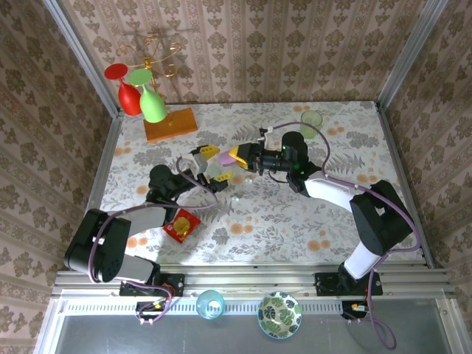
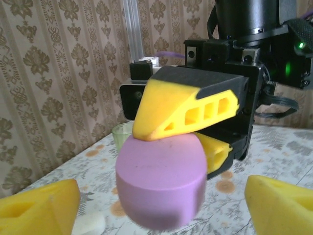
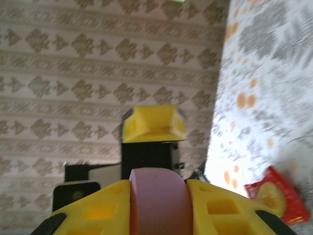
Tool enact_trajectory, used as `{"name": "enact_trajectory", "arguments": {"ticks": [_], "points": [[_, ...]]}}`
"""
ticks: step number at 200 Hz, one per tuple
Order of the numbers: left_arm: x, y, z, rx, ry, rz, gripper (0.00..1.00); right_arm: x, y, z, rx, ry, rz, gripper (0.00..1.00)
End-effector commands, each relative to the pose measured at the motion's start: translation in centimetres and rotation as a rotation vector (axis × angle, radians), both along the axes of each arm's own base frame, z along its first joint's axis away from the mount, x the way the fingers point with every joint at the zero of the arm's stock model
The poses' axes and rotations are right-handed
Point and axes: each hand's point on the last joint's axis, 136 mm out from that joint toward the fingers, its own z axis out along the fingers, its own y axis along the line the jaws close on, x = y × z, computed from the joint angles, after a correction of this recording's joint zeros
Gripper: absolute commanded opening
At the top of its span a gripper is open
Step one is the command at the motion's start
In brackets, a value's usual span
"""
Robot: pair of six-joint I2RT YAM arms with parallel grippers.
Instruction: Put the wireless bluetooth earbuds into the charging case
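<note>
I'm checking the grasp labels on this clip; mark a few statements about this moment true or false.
1. The right gripper is clamped on the purple charging case. True.
2. The left gripper grips the case too. False: its yellow fingers stand wide apart, to either side of the case.
3. The case lies flat on the table. False: in the left wrist view it hangs above the tabletop.
4. A green cup stands near the table's far right corner. True.
5. The red packet sits beside that cup. False: it lies close to the left arm, near the front.
</note>
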Motion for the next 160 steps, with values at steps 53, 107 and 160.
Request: {"name": "enact_trajectory", "arguments": {"ticks": [53, 107, 160], "points": [[-1.0, -1.8, -7.7, 0.343, 0.043, 0.046, 1.0, 5.5, -11.9, -11.0, -0.399, 0.072, -0.385, 0.2], [-1.3, -3.5, -8.4, 0.358, 0.052, -0.004, 1.0, 9.6, -16.7, -17.2, -0.62, 0.133, -0.476, 0.21], [-1.1, -3.6, -8.1, 0.345, 0.061, 0.003, 1.0, 11.8, -17.9, -21.2, -0.665, 0.184, -0.491, 0.26]]}}
